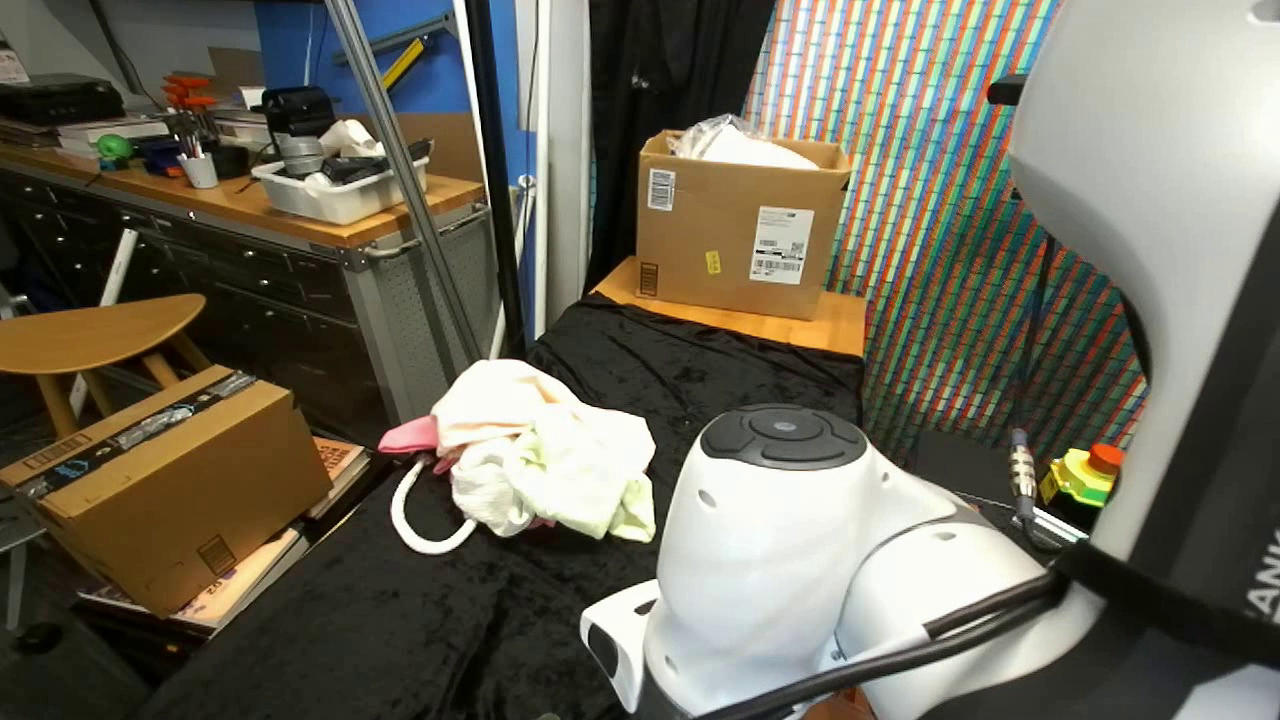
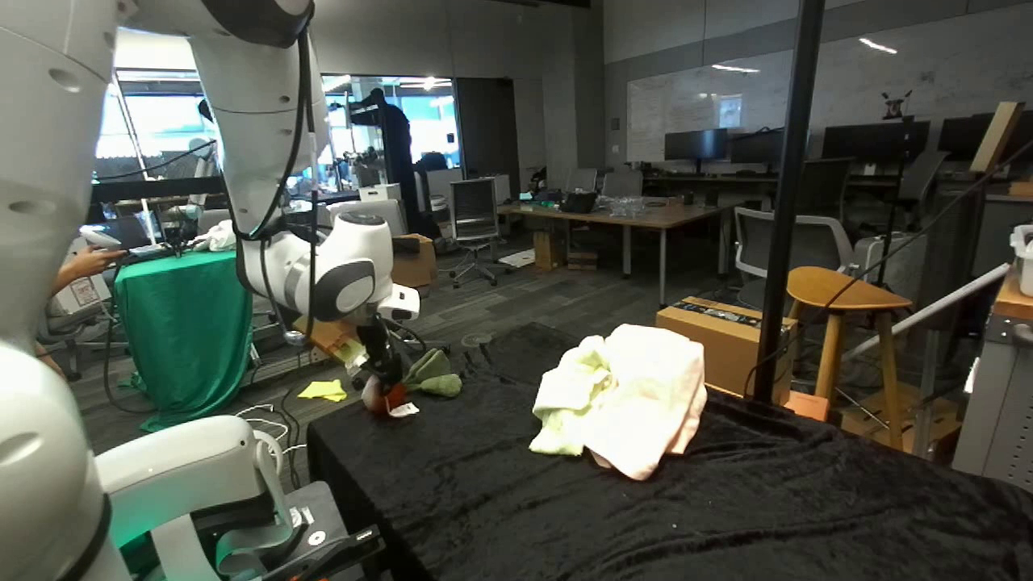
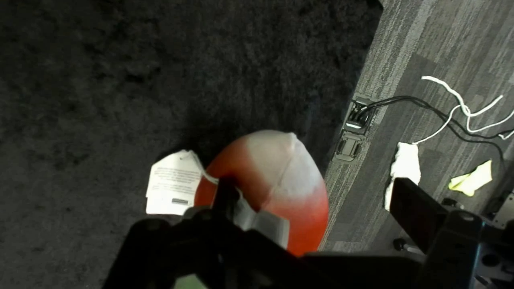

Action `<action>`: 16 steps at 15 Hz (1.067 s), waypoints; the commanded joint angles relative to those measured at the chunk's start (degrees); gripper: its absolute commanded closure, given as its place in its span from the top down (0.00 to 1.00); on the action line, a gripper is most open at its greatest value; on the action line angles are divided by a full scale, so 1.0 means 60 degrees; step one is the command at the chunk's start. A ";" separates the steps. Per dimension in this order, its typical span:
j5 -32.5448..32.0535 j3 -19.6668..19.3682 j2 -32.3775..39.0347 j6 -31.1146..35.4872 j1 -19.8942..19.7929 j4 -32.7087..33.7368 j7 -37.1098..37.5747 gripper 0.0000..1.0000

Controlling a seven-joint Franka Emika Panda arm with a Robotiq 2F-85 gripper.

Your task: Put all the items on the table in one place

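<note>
A red and white plush item [image 3: 299, 200] with a white paper tag [image 3: 172, 184] lies at the edge of the black-covered table. It also shows in an exterior view [image 2: 373, 395], with green leaf-like parts [image 2: 436, 375] beside it; I cannot tell if they are joined. My gripper [image 3: 315, 190] is open and points down at the plush. One finger is over or against the plush, the other is over the floor side. It also shows in an exterior view [image 2: 383, 367]. A heap of pale green and whitish-pink cloths [image 1: 560, 450] lies on the table, also in an exterior view [image 2: 629, 395].
A white rope loop [image 1: 410, 530] and a pink piece [image 1: 410, 436] stick out of the heap. A cardboard box [image 1: 740, 230] stands at the table's end. A white headset [image 2: 186, 460] is beside the robot base. Yellow cloth [image 2: 324, 390] and cables lie on the floor.
</note>
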 commanded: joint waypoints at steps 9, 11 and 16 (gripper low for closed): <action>-0.0758 -0.0775 0.0675 0.1202 0.0562 0.0159 0.0593 1.00; -0.0825 -0.0855 0.0704 0.1213 0.0575 0.0160 0.0606 0.75; -0.0833 -0.0789 0.0644 0.1140 0.0436 0.0146 0.0590 0.43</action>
